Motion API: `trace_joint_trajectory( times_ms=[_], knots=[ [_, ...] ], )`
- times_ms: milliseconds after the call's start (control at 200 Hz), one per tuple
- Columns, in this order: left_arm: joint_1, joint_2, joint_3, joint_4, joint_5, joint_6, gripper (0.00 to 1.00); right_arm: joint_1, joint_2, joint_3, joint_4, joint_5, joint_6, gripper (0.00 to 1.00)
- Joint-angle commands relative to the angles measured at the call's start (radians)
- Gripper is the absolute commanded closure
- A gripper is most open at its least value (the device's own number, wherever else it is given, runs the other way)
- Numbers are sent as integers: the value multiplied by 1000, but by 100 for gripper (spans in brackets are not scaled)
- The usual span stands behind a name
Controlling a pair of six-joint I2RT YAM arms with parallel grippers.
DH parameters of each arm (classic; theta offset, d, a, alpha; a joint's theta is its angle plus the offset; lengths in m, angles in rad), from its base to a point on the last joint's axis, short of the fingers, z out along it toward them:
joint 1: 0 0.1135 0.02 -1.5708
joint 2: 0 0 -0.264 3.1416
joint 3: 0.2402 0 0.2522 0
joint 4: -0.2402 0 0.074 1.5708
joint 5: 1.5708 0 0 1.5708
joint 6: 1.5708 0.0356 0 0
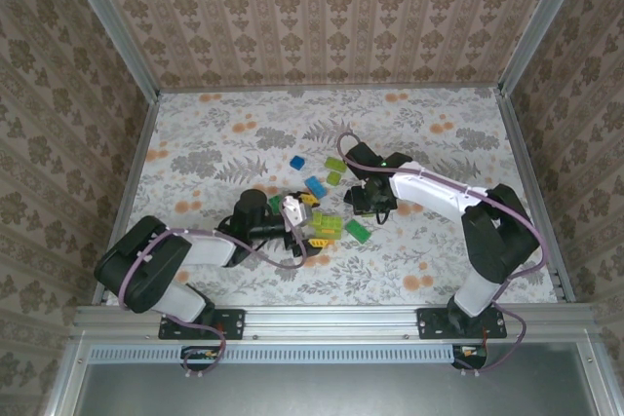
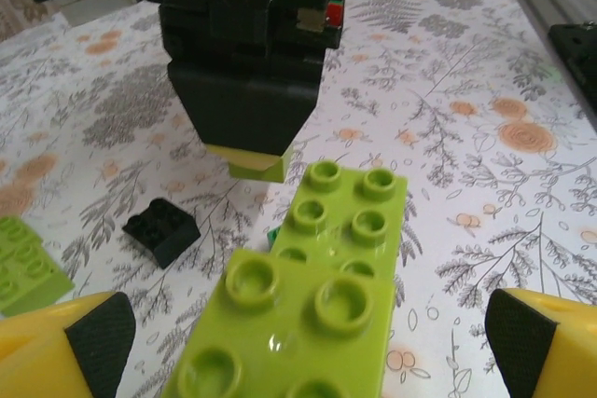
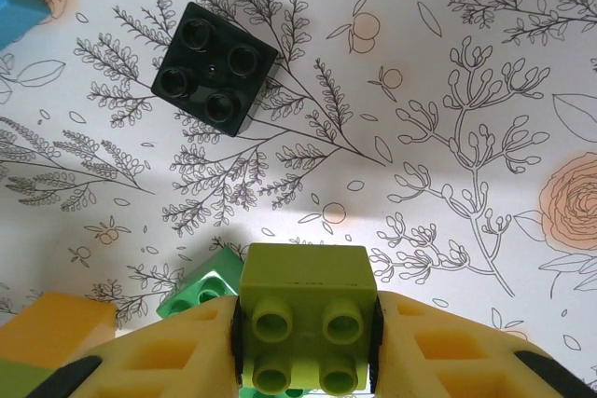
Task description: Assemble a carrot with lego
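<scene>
On the left, the left gripper stood with its fingers spread wide, grasping nothing. Two light green bricks sat on top of a stack with orange in it between its pads, overlapping; we could not tell whether they were joined. A black brick sat loose beside them. In the middle, a blue brick and a dark green brick lay loose among other scattered pieces. To the right, the right gripper had its fingers clamped on a single light green brick, low over the table. We judged the carrot well under way: a stack with orange under light green already stood at the left gripper.
</scene>
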Motion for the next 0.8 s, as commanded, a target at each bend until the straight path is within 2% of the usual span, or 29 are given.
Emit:
trace_joint_trajectory(
  times_ms=[0, 370, 675, 795],
  knots=[
    [15, 12, 31, -32, 77, 35, 1, -6, -43, -12, -45, 1, -2, 64],
    [23, 80, 85, -54, 157, 34, 27, 2, -116, 18, -98, -6, 0, 65],
    [18, 84, 83, -70, 137, 48, 56, 38, -153, 39, -139, -9, 19, 66],
    [15, 80, 75, -70, 120, 55, 62, 67, -154, 44, -145, -43, 38, 67]
  ],
)
